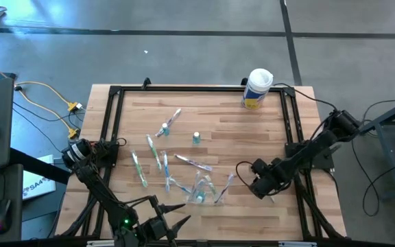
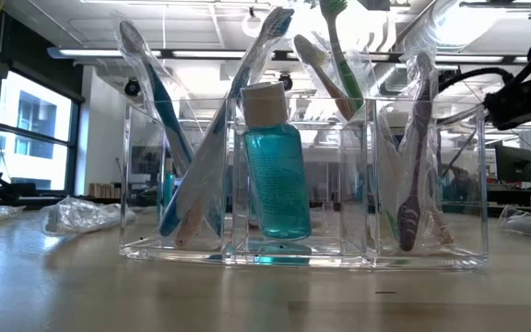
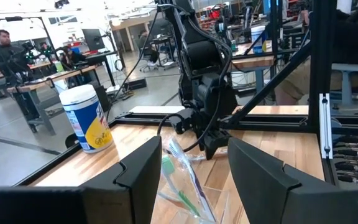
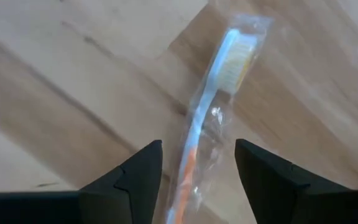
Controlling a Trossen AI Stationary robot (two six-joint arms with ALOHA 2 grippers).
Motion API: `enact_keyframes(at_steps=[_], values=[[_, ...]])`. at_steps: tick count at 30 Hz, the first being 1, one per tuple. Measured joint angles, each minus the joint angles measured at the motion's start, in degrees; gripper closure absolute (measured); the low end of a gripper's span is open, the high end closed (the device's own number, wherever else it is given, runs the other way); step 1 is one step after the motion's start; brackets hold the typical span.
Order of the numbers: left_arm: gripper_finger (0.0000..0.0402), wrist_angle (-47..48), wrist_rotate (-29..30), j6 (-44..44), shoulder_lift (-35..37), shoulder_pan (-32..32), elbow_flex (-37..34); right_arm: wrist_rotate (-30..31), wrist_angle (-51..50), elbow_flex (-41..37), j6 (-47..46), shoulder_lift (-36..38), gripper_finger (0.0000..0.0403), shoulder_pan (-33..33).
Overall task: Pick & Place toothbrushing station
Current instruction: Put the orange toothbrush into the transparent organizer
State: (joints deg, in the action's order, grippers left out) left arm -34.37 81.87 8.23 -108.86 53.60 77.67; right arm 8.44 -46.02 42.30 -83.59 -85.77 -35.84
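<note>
Landmark: clear plastic holder (image 1: pixel 202 189), near the front edge of the wooden table (image 1: pixel 252 137), about mid-width. In the low view the holder (image 2: pixel 302 184) fills the frame: a white-capped tube of blue-green liquid (image 2: pixel 273 171) upright in the middle compartment, wrapped toothbrushes leaning in the compartments either side, one with a blue handle (image 2: pixel 159 120) and one with a dark purple handle (image 2: pixel 415 157); wrapper glare makes an exact count impossible. Right gripper (image 1: pixel 258 184) is low over the table just right of the holder, fingers spread apart, holding nothing; its wrist view shows a wrapped toothbrush with pale blue and orange handle (image 4: pixel 207 118) lying flat on the wood between the fingers (image 4: pixel 135 177), lower handle cut off by the frame edge; contact cannot be judged. Left gripper (image 1: pixel 163 223) sits at the table's front edge, left of and nearer the camera side than the holder, jaws wide, empty. Loose wrapped toothbrushes (image 1: pixel 158 154) lie scattered behind and left of the holder; a second small white-capped tube (image 1: pixel 196 138) stands behind it. White canister with yellow label (image 1: pixel 256 88) at the far edge, well apart from the holder. A person (image 3: pixel 5 53) shows in the room beyond.
</note>
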Motion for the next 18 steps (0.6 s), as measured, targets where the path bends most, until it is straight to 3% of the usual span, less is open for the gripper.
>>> enact_keyframes(at_steps=[11,15,18], values=[[0.0217,0.35,-0.15,-0.04,0.00,-0.02,0.02,-1.20,0.49,0.55,1.35,-6.55,0.0211,1.49],[0.0217,1.16,-0.26,-0.14,0.00,-0.02,0.02,-1.42,0.72,0.57,1.44,-6.76,0.0241,1.49],[0.0217,1.94,-0.26,-1.02,0.00,-0.02,0.02,-0.73,0.63,0.47,1.37,-6.49,0.0285,1.49]])
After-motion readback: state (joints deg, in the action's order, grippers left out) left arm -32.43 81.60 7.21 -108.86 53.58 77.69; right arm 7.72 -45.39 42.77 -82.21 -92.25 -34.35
